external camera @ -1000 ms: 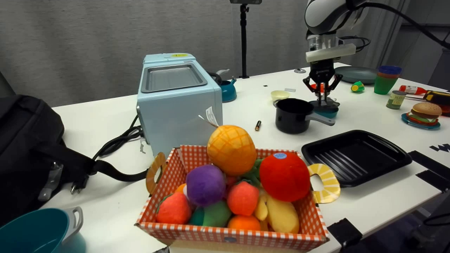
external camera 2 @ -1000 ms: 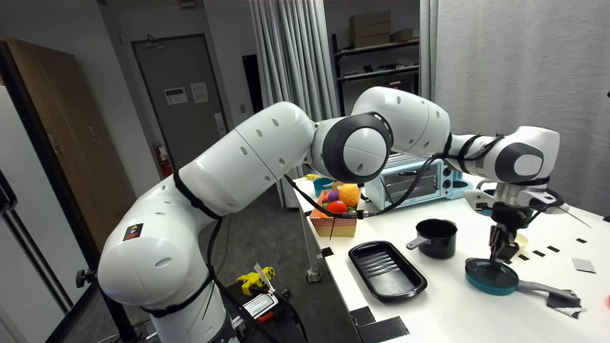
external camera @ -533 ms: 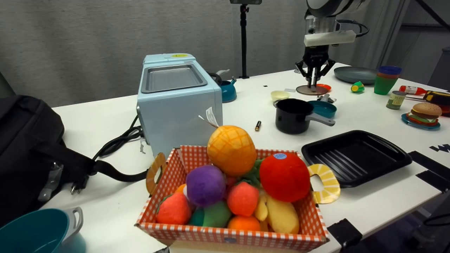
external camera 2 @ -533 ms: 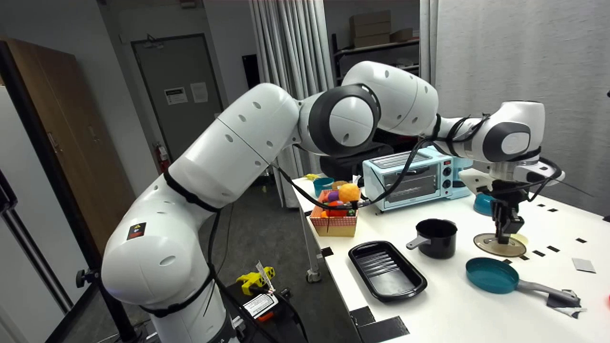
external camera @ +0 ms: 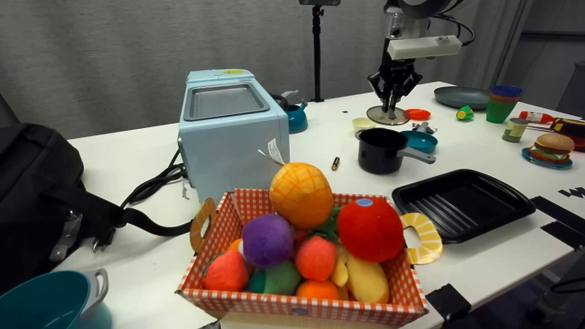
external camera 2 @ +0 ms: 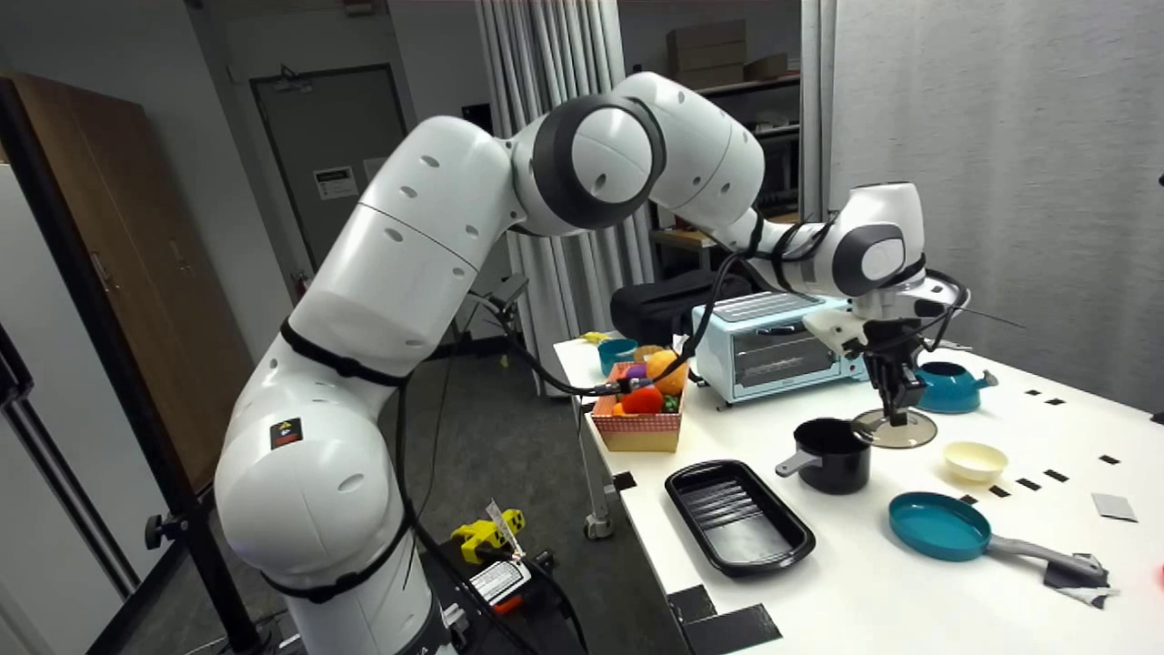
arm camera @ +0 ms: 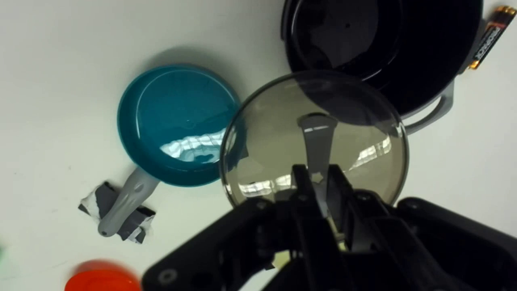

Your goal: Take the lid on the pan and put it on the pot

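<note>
At the nine-o'clock edge of the table (external camera 2: 909,605) in an exterior view: tray (external camera 2: 741,520), just inside. From it, pot (external camera 2: 841,471) at two o'clock, pan (external camera 2: 939,525) at three, table white between. Glass lid (arm camera: 288,137) aloft, gripper (arm camera: 317,173) fingers narrow, pinching it at centre. Wrist view, reckoned from lid: pot at one o'clock, rim overlapped in sight, contact I cannot tell; pan at nine; battery (arm camera: 491,38) at two, lettering readable only there.
</note>
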